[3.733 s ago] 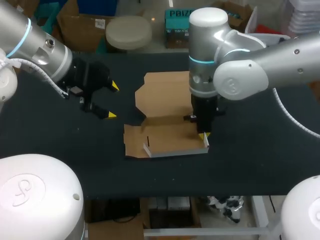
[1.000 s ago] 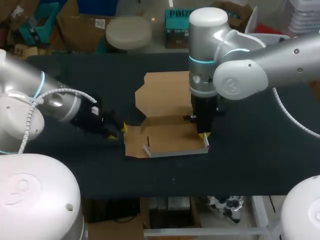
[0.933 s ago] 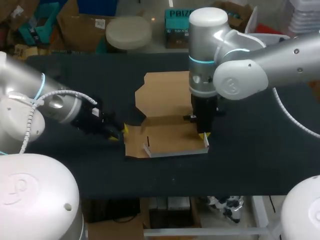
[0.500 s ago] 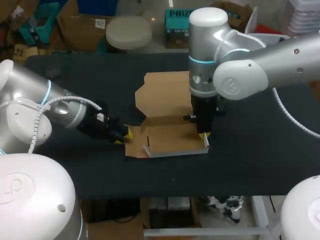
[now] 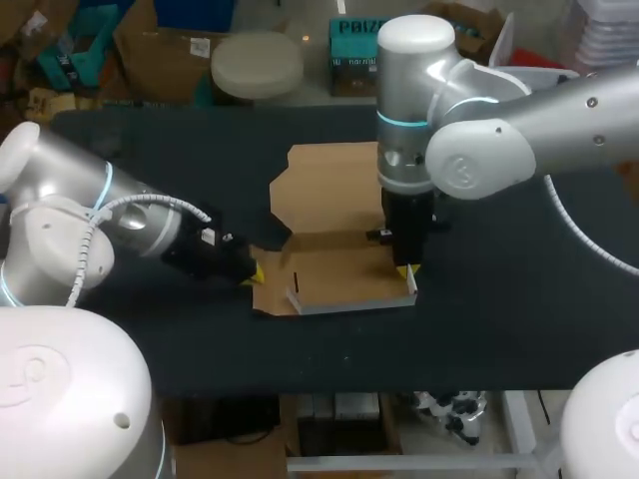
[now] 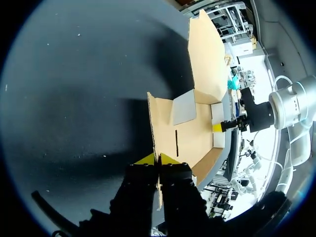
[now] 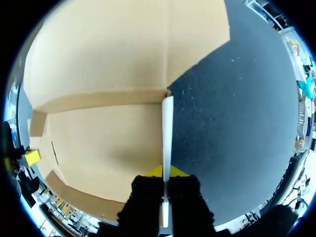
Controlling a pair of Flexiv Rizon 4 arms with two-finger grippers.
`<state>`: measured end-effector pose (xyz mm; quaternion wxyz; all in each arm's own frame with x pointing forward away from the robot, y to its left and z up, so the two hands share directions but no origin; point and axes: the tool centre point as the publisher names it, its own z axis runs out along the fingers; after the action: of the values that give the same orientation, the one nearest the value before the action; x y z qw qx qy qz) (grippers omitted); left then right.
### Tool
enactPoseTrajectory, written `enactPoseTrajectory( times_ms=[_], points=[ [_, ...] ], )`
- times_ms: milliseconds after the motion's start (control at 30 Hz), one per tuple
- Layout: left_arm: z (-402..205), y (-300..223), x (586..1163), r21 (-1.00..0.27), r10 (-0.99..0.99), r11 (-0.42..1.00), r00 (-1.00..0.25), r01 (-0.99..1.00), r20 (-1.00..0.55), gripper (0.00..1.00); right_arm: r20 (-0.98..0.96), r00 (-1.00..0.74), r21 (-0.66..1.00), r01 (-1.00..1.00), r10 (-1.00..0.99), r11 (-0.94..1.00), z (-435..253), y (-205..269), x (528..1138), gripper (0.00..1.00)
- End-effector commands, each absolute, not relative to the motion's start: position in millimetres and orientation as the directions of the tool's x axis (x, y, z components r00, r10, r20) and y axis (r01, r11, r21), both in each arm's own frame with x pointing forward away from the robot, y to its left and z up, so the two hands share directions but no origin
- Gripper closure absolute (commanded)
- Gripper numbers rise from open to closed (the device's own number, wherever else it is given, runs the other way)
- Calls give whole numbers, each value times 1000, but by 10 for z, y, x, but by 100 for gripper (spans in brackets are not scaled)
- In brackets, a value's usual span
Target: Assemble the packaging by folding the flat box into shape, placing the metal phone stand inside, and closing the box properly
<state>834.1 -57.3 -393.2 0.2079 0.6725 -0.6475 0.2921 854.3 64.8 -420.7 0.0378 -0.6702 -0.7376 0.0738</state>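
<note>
The cardboard box is found near the middle of the black table, opened out and only partly folded. Its broad lid panel is spread flat on the far side, and its base panel is laid on the near side, with a low front wall raised along the near edge. The right side wall is stood upright and is clamped from both sides by the right gripper, its yellow tips set narrowly with only the thin sheet between them. In the head view this gripper is pointed straight down at the box's near right corner, the arm being brought in from the right. The left side flap is pinched in the same way by the left gripper, its fingers drawn almost together on either face of the cardboard edge. How far the flap is lifted off the table cannot be told. In the head view the left gripper is held low at the box's left edge, with its arm stretched in from the left. Ahead of the left gripper's fingers the inside of the base panel is seen, and the right gripper is seen at the opposite side.
</note>
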Motion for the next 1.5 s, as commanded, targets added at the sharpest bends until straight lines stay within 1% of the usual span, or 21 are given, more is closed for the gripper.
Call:
enactPoseTrajectory(
  times_ms=[33,167,400,600,733,933,967,1067,1100,1200,1233,1333,1367,1500],
  points=[
    [-3907,-618,8353,-96,-763,-77,-4,-992,647,100,-46,-99,-163,983,994,90,-4242,650,8531,100],
    [-3893,-628,8367,-93,-773,-86,7,-992,635,100,-46,-99,-163,983,994,90,-4242,650,8531,100],
    [-3774,-708,8379,-104,-834,-118,42,-988,550,100,-46,-99,-163,983,994,90,-4242,650,8531,100],
    [-3656,-800,8411,-124,-895,-150,82,-981,438,100,-46,-99,-163,983,994,90,-4242,650,8531,100],
    [-3611,-879,8432,-146,-934,-185,128,-972,332,100,-46,-99,-163,983,994,90,-4242,650,8531,100],
    [-3547,-977,8445,-151,-955,-189,146,-970,258,100,-46,-99,-163,983,994,90,-4242,650,8531,100],
    [-3543,-986,8446,-148,-956,-188,146,-971,256,99,-46,-99,-163,983,994,90,-4242,650,8531,100],
    [-3514,-1026,8445,-143,-961,-179,142,-973,236,84,-46,-99,-163,983,994,90,-4242,650,8531,100],
    [-3507,-1037,8445,-143,-963,-176,140,-974,232,81,-46,-99,-163,983,994,90,-4242,650,8531,100],
    [-3481,-1072,8443,-143,-965,-169,134,-975,225,80,-46,-99,-163,983,994,90,-4242,650,8531,100],
    [-3470,-1083,8441,-144,-965,-168,133,-975,224,78,-46,-99,-163,983,994,90,-4242,650,8531,100],
    [-3449,-1116,8436,-144,-969,-155,122,-977,215,76,-46,-99,-163,983,994,90,-4242,650,8531,100],
    [-3442,-1128,8436,-142,-970,-150,119,-978,211,74,-46,-99,-163,983,994,90,-4242,650,8531,100],
    [-3437,-1157,8438,-131,-973,-138,109,-982,205,73,-46,-99,-163,983,994,90,-4242,650,8531,100]
  ],
)
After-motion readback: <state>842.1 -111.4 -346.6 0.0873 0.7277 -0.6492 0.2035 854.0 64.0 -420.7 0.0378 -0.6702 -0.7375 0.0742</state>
